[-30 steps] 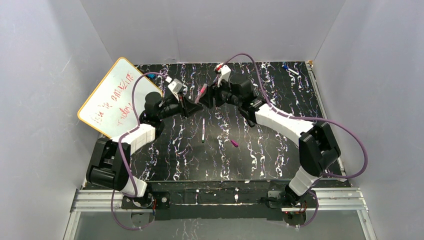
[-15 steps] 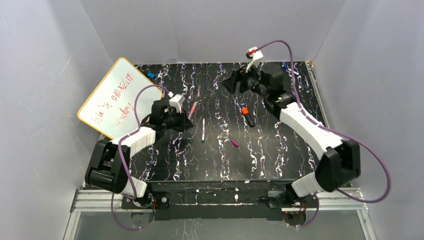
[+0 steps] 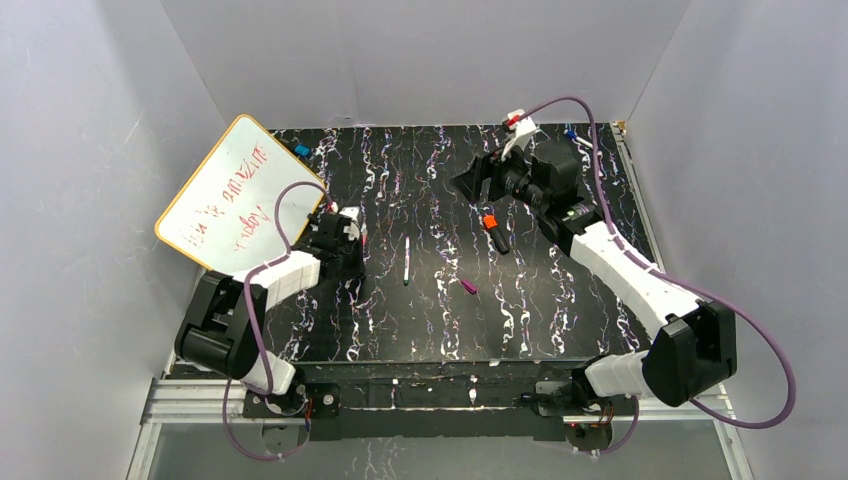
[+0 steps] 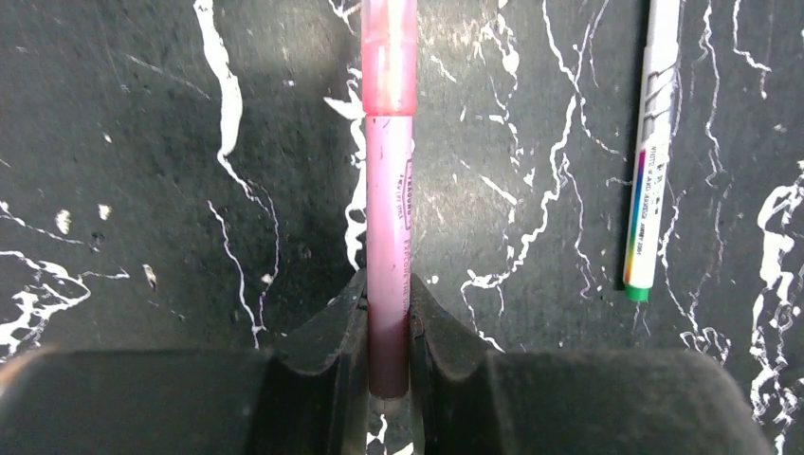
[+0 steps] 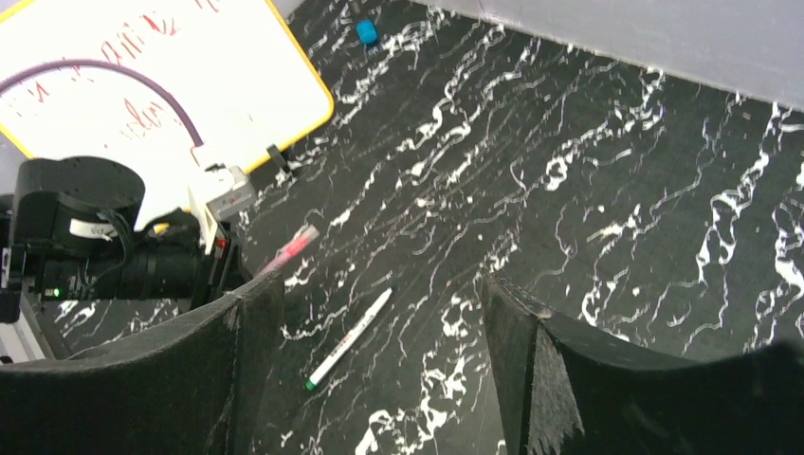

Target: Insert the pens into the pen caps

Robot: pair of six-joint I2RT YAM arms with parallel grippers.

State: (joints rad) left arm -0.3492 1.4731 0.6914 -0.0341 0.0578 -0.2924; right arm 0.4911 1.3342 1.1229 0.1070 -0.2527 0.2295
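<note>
My left gripper [image 4: 389, 296] is shut on the thin pink pen [image 4: 390, 190], low over the mat at the left [image 3: 350, 245]. The pen points away from the jaws, and its far end is a lighter pink sleeve. The whitish pen [image 4: 649, 161] with a green tip lies to its right, mid-table [image 3: 406, 260]. The black pen [image 3: 494, 235] with an orange end lies on the mat below my right gripper [image 3: 470, 180], which is open and empty [image 5: 379, 284]. A magenta cap [image 3: 469, 287] lies loose near the middle. I see no dark purple cap.
A yellow-rimmed whiteboard [image 3: 235, 195] with red writing leans at the left. A small blue item [image 3: 301, 150] lies by its far corner and another [image 3: 570, 131] at the back right. Grey walls close in three sides.
The grippers met mid-table a second ago. They have since parted: the left drew back left and down with the pink pen, the right rose to the back, and the black pen now lies on the mat.
</note>
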